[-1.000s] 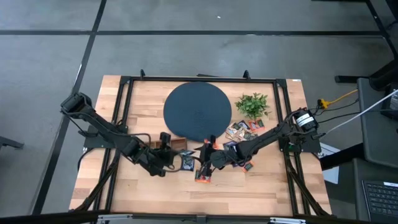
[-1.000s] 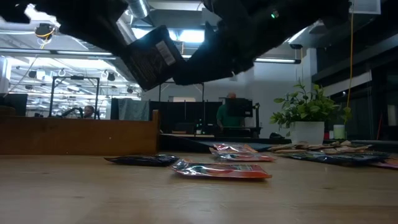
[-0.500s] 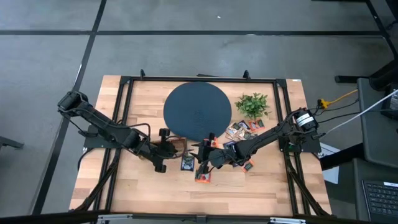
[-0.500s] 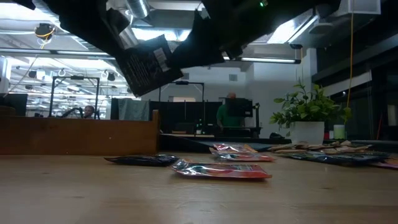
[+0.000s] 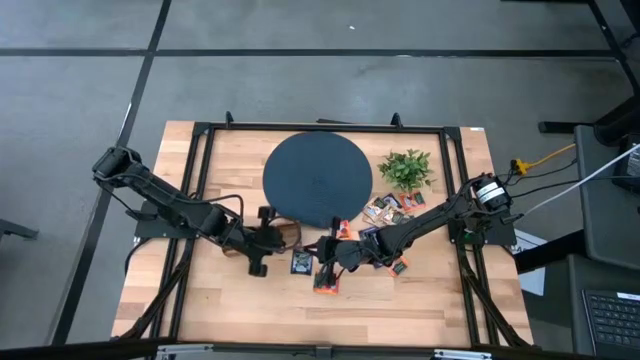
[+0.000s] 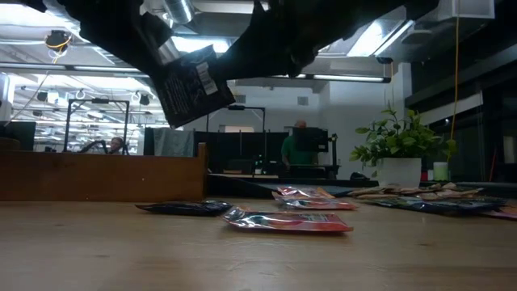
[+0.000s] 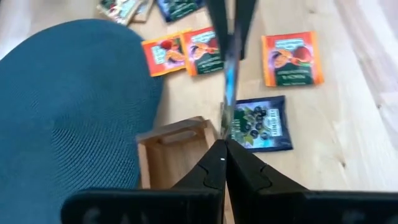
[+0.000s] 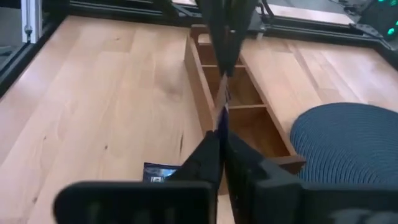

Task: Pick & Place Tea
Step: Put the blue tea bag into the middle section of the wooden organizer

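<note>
You are mid-handover: a dark tea sachet (image 6: 194, 87) hangs edge-on above the counter (image 5: 240, 295), the left tool (image 7: 222, 152) and the right tool (image 8: 219, 127) both clamped on it from opposite sides; next, one must let go, then carry it to the wooden box (image 8: 249, 118) alongside; other sachets (image 6: 287, 220) lie below.

– What lies around the tabletop (image 5: 240, 300)?
– A grey floor (image 5: 300, 80) crossed by dark lines, seen from above.

– And beyond it, at table height?
– A big workshop hall, long ceiling lights (image 6: 48, 50) glowing overhead, dark benches and frames (image 6: 97, 121) farther back.

– Anyone there?
– A person (image 6: 300, 149) in a green top stands far off, near a dark counter.
</note>
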`<state>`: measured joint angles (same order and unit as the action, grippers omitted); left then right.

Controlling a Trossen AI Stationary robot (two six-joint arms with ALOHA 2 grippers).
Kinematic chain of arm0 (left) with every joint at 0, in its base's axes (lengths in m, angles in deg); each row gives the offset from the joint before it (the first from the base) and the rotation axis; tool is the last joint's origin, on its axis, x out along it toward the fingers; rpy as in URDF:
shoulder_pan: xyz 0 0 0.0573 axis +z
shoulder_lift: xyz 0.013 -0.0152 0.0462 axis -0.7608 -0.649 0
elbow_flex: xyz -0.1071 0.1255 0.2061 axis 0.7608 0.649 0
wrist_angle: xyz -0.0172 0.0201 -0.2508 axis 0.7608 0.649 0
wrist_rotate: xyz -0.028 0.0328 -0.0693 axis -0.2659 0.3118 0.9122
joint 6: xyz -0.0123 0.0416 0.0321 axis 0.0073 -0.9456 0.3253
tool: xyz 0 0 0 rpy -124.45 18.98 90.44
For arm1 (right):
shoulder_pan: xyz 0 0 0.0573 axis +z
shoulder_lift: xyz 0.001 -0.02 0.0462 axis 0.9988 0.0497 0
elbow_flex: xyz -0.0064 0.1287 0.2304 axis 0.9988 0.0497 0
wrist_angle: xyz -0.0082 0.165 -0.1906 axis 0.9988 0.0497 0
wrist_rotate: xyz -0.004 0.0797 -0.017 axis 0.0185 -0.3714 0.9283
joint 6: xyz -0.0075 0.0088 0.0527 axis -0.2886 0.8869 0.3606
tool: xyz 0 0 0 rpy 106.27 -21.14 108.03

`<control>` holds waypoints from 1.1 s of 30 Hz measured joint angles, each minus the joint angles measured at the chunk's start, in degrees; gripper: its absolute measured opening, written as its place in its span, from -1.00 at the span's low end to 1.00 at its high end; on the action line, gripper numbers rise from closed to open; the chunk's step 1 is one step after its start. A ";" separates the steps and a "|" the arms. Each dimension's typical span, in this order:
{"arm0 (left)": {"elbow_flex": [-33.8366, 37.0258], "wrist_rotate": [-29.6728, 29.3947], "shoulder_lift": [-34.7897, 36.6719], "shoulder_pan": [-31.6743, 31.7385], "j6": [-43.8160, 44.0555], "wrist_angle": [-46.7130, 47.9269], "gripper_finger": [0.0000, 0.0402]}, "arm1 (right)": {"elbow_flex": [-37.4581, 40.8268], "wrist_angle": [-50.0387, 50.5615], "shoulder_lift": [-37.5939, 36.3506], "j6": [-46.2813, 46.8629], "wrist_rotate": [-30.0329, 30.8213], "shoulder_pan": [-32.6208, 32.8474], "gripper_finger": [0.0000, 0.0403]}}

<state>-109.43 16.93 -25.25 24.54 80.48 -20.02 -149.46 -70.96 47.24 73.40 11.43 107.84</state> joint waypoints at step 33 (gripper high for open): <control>-0.02 -33.65 -0.01 -14.03 -35.87 -0.51 -0.28 | 0.04 6.24 -8.07 24.57 -26.29 -8.14 -0.95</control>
<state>-109.44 -16.71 -25.26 10.52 44.61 -20.53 -149.41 -64.73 39.17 97.97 -14.86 99.70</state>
